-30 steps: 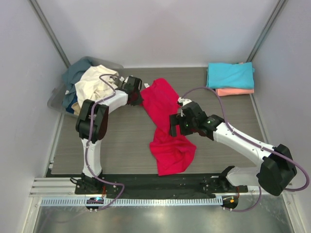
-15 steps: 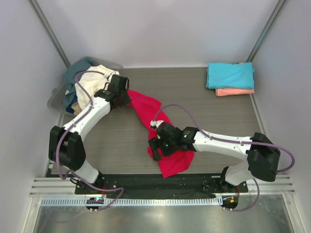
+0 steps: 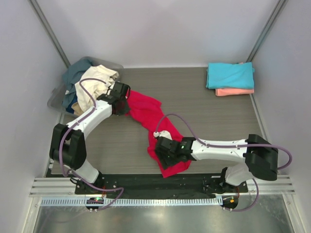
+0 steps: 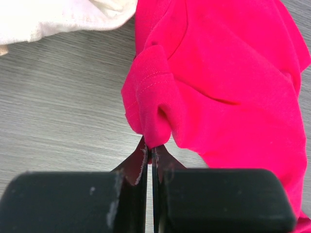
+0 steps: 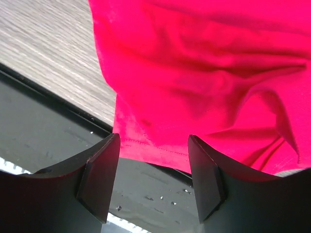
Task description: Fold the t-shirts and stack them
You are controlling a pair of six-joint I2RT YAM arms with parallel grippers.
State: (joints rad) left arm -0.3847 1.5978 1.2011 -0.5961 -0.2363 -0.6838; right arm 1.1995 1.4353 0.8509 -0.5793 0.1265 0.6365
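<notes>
A grey tub (image 3: 54, 100) sits at the table's (image 3: 194, 109) far-left corner.

Centre of your frame showed a crimson t-shirt (image 3: 146, 110), plain. Upper right you had a turquoise shirt (image 3: 231, 75) and a salmon-pink shirt (image 3: 235, 91). Upper left: cream shirt (image 3: 95, 80), slate-blue shirt (image 3: 77, 72). Your table (image 3: 209, 119) was grey, wood-grain streaked.

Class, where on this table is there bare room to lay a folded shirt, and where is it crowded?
Bare: the table between the red shirt and the folded stack, and left of the red shirt. Crowded: around the far-left tub.
</notes>
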